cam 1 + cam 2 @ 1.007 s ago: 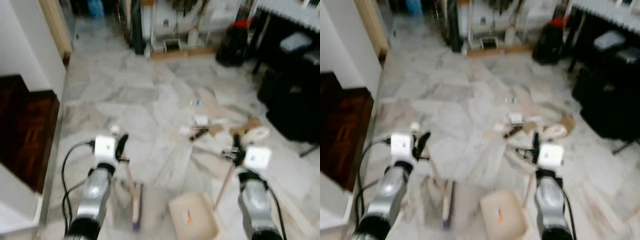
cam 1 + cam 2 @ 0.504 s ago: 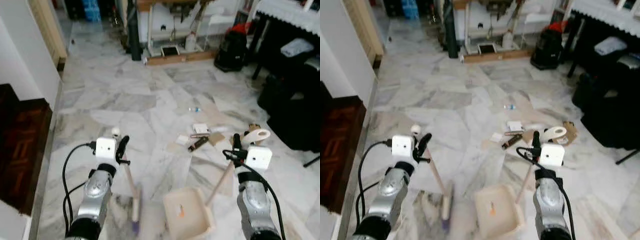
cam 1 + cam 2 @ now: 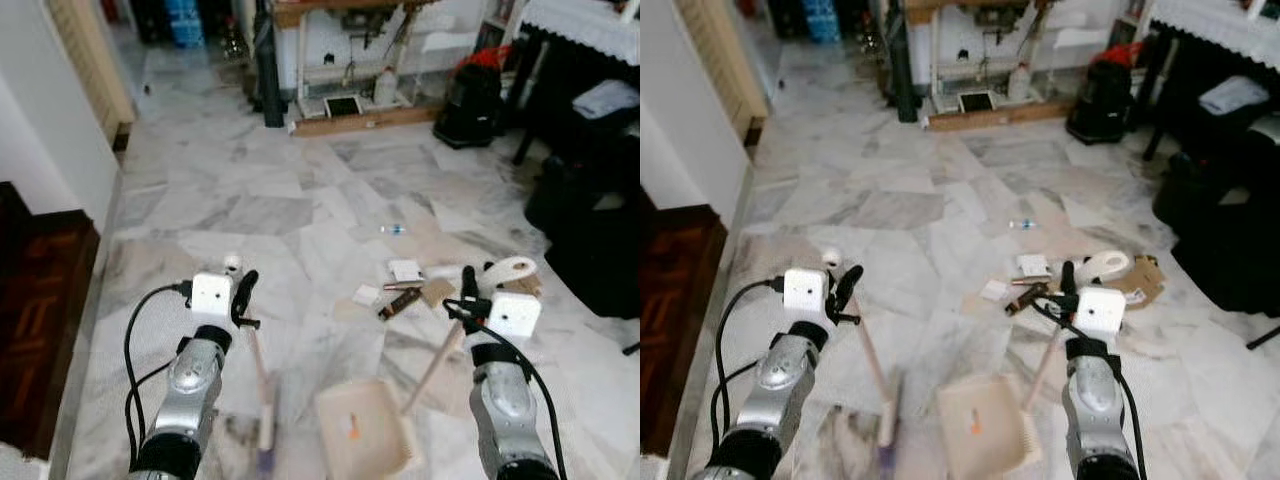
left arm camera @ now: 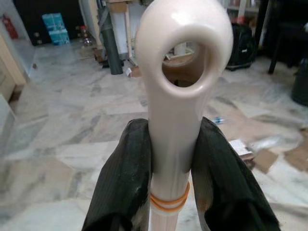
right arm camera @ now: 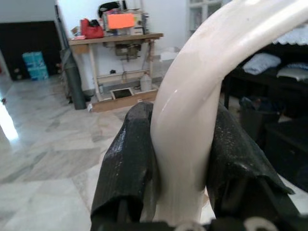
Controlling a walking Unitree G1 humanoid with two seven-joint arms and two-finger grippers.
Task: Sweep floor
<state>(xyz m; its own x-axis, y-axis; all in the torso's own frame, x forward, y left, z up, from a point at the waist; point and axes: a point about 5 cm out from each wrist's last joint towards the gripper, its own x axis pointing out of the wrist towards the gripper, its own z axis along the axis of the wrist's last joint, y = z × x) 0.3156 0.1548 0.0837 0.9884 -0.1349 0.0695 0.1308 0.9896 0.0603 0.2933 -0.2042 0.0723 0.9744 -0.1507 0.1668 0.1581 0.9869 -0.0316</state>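
**Broom and dustpan in hand, closing on the litter pile**

Left gripper (image 3: 240, 297) is clamped on the broom (image 3: 262, 385) near the top of the handle. Left wrist view shows both black fingers (image 4: 126, 178) pressed on the cream handle just under its hang-hole loop. The stick slopes down and away from the gripper; the head sits on the marble floor (image 3: 250, 215), blurred, so contact looks likely but I can't confirm it.

Right gripper (image 3: 468, 300) is closed on the dustpan (image 3: 366, 439) handle; right wrist view has the curved cream grip squeezed between the fingers (image 5: 126, 163). The pan lies just beside the broom head, on its right, mouth facing the broom.

Changes in the last second:
- Whole scene has slid in frame and sharpened, so that's camera motion: the robot is walking or settling, not the things moving.
- Grips unchanged on both tools.
- Broom head and pan stay side by side, litter still ahead of both.
- Judgement: approach phase, no sweep stroke started.

Counts:
- 1 broom, 1 dustpan, one per gripper.
- Litter pile (image 3: 420, 283) beyond the pan, well short of the far wall: roughly six pieces. I make out 2 white papers, 1 dark stick-like item, cardboard scraps. The small bits are too fine to count exactly.
- 1 small bottle-like item (image 3: 393, 229) lies apart, farther out than the pile.
- 1 orange speck already inside the pan.
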